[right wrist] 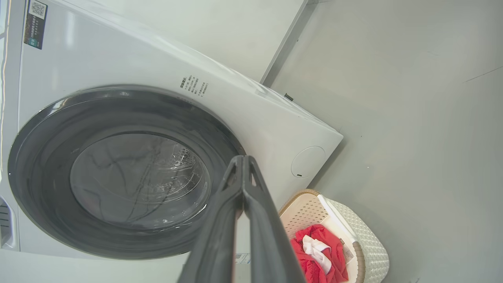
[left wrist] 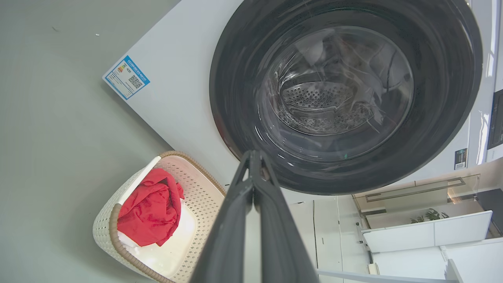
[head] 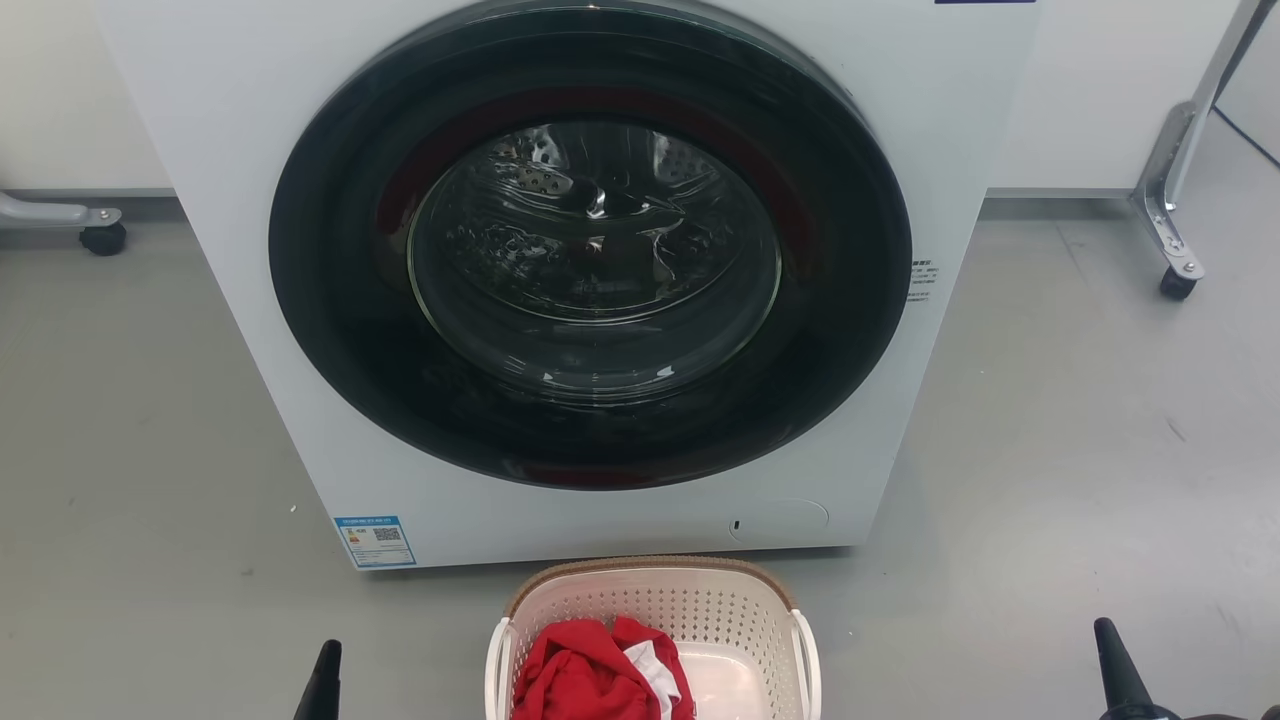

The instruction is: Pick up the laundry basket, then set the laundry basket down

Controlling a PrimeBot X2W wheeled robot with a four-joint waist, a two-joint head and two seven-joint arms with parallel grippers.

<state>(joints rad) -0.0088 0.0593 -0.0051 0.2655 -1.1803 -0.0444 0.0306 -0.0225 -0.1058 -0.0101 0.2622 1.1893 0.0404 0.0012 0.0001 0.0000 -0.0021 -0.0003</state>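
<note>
In the head view the laundry basket [head: 690, 605] stands on the floor [head: 120, 450] just before the washing machine [head: 250, 150], a red garment [head: 580, 670] inside. The left hand [head: 328, 660] and right hand [head: 1112, 650] sit low on either side, well apart from its handles. The left wrist view shows that hand's fingers [left wrist: 232, 220] meeting at the tips on nothing, and the right wrist view shows the same. That fits a basket about to be lifted or one set down again, so no move is certain.
</note>
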